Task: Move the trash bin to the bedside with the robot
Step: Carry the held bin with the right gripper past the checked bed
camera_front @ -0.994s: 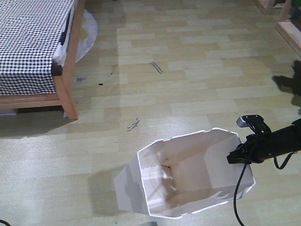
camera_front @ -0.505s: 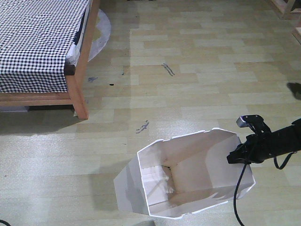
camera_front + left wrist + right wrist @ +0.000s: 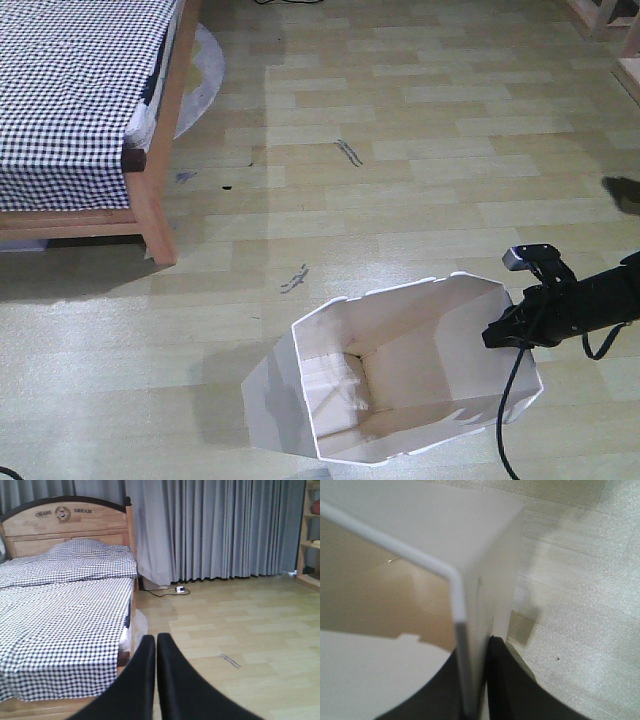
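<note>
The white faceted trash bin (image 3: pixel 400 370) is held up off the floor at the bottom middle of the front view. My right gripper (image 3: pixel 505 335) is shut on its right rim; in the right wrist view the thin white wall (image 3: pixel 470 630) runs between the two black fingers (image 3: pixel 507 680). The bed (image 3: pixel 70 100), with its checked cover and wooden frame, is at the upper left, well apart from the bin. The left wrist view looks along the floor at the bed (image 3: pixel 65 610), and my left gripper (image 3: pixel 156 642) is shut with nothing in it.
A wooden bed post (image 3: pixel 155 215) stands at the bed's near corner. A round pale mat (image 3: pixel 200 75) lies beside the bed. Wooden furniture legs (image 3: pixel 625 40) sit at the far right. Grey curtains (image 3: pixel 215 530) and a plug with cable (image 3: pixel 177 589) are at the back wall.
The view has shifted against the room: bed and floor marks moved slightly left and down compared with half a second ago. The bin and my right gripper hold the same place in the frame.
</note>
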Robot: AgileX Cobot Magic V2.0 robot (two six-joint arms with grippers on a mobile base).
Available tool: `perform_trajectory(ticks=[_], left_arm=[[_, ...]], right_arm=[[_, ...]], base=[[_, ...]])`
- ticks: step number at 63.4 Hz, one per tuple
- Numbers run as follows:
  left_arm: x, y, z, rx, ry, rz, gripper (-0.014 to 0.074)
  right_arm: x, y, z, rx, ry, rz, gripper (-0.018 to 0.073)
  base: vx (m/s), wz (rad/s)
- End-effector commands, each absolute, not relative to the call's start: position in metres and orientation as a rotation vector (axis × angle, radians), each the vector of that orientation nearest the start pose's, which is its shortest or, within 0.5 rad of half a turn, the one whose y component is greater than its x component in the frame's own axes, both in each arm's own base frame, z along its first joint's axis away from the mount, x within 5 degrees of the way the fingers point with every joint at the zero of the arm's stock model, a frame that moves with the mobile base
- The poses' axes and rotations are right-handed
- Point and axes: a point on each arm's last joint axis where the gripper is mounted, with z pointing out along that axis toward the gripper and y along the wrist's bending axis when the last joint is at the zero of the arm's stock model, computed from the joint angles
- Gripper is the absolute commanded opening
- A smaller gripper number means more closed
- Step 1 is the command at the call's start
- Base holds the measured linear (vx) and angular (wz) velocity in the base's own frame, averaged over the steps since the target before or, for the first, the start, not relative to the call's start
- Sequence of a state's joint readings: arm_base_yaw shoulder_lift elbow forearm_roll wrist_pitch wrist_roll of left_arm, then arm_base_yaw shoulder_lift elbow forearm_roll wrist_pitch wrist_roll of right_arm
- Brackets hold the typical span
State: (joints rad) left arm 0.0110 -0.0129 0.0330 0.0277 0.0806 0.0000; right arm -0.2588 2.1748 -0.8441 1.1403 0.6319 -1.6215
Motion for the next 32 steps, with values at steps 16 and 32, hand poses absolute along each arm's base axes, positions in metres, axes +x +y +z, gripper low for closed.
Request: perform_trajectory(ticks=[16, 32], left_arm=[[0.0561, 0.0003, 0.1991, 0.0, 1.507, 0.007, -0.0006], [0.0561, 0.0003, 0.1991, 0.0, 1.507, 0.007, -0.0006]], right_arm=[[0.305, -0.0148, 0.0595, -0.389, 2.609, 0.981, -0.0005], [0.3048, -0.0143, 0.0599, -0.391, 2.606, 0.992, -0.0005]], base=[[0.14, -0.14], [0.16, -0.13]])
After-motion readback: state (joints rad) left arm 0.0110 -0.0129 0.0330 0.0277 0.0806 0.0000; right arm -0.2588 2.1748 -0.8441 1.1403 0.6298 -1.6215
